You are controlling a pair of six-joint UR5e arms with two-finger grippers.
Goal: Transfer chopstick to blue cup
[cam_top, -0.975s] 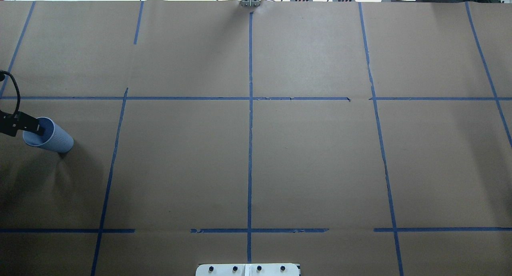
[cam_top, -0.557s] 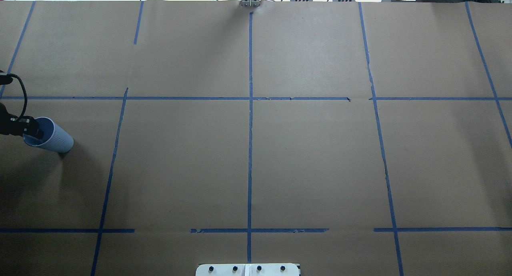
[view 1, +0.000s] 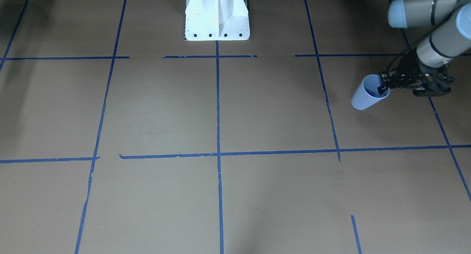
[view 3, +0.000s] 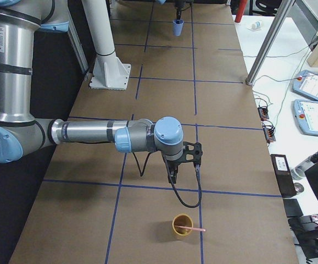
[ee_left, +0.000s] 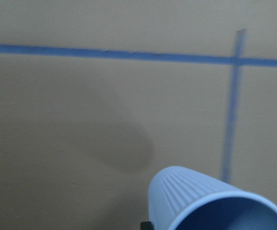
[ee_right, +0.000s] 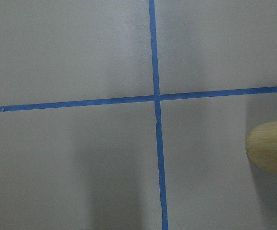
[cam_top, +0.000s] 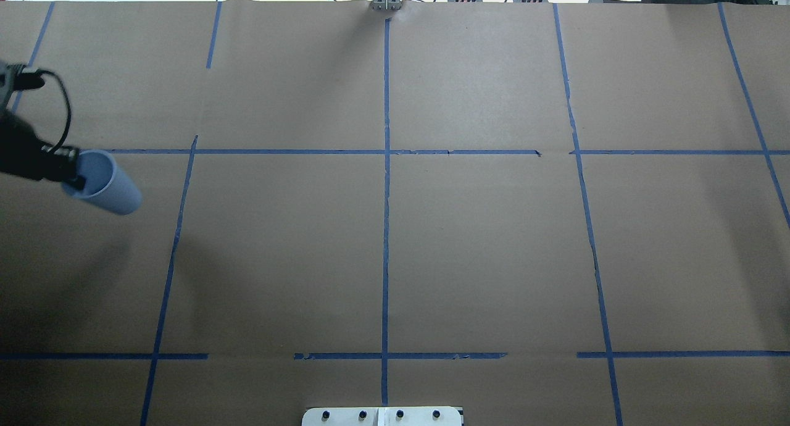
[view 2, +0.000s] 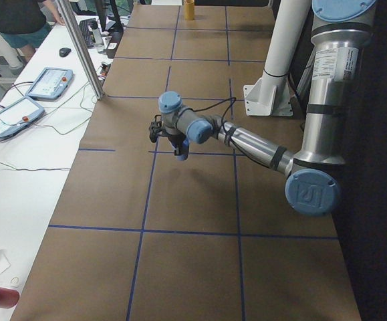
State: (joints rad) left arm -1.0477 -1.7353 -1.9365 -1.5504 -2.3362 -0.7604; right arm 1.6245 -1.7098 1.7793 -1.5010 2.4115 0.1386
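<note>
The light blue ribbed cup (cam_top: 106, 185) hangs tilted above the brown paper at the table's left end, its shadow below it. My left gripper (cam_top: 73, 174) is shut on its rim, one finger inside and one outside. The blue cup also shows in the front-facing view (view 1: 366, 95) and in the left wrist view (ee_left: 210, 201). The pink chopstick (view 3: 193, 228) leans in a tan cup (view 3: 182, 226) at the table's right end. My right gripper (view 3: 173, 177) hovers just short of that cup; it is wide open. The tan cup's wall shows in the right wrist view (ee_right: 272, 148).
The white robot base (view 1: 217, 16) stands at the table's middle edge. Blue tape lines (cam_top: 386, 197) mark a grid on the brown paper. A side bench with tablets (view 2: 26, 107) and a metal post (view 2: 79, 47) runs along the far edge.
The left gripper has lifted the blue cup off the paper and carried it up and slightly right in the overhead view. The cup's shadow has dropped away from it.
</note>
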